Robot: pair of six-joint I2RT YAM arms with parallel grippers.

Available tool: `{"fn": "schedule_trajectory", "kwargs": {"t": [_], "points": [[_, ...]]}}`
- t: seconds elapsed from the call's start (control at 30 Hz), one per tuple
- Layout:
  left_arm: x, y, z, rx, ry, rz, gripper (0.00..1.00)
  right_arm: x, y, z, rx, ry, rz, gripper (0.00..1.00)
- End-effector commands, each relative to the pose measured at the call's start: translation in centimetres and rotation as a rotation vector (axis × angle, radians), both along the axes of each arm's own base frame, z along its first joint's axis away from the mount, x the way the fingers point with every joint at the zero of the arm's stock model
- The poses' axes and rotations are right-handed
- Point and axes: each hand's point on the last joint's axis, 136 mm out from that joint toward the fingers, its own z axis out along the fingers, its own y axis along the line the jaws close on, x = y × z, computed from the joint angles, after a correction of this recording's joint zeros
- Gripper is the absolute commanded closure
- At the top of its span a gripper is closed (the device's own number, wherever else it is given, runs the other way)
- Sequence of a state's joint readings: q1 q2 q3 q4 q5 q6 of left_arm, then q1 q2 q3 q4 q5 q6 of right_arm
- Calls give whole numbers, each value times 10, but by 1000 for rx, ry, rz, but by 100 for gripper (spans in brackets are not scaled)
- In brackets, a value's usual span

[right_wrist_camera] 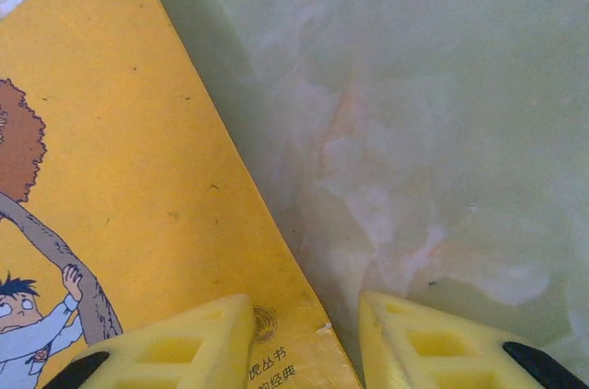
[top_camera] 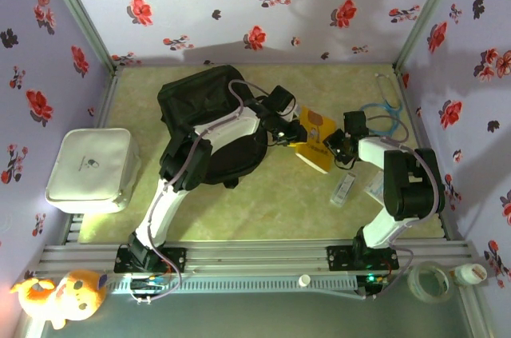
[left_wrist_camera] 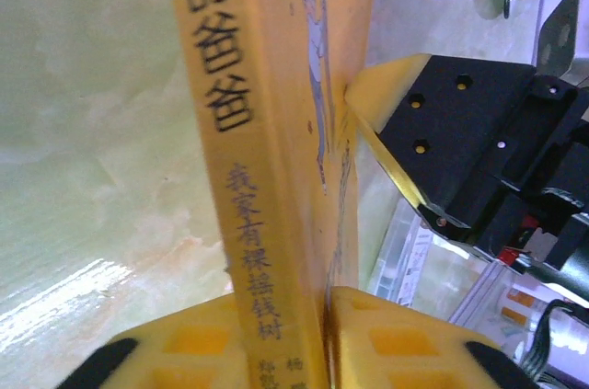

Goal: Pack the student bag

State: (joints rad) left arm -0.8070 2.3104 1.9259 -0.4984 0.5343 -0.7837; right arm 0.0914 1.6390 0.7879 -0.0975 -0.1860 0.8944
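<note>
Currently | left claw [left_wrist_camera: 296, 320] clamped on yellow book [top_camera: 313, 142] spine | right claw [right_wrist_camera: 304, 338] at the book's corner, grip we cannot tell | student bag [top_camera: 200, 102] lies just left of the book | risk: we judge opposing pulls could twist or drop the book.

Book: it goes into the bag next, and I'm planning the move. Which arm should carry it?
Left, likely: the left gripper pinches the book at its spine, and the bag lies beside that arm.
</note>
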Motion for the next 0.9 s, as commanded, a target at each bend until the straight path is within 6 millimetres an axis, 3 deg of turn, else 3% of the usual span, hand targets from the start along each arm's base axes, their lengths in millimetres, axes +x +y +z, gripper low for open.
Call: {"fn": "schedule_trajectory", "kwargs": {"t": [0.0,0.13,0.33,0.6,0.87], "points": [[6,-13,36,-87,-102,-4,86,-20,16,-7,39,76,71,64],[12,-9,63,-129,-148,4,99,-12,14,16,22,9,69,57],[18,16,132,-200,-303,-14,100,-1,17,66,43,-133,43,38],[36,94,184,-249,-432,142,100,13,35,133,108,-276,72,25],[66,176,205,-310,-452,390,100,24,105,191,343,-536,201,10]]}}
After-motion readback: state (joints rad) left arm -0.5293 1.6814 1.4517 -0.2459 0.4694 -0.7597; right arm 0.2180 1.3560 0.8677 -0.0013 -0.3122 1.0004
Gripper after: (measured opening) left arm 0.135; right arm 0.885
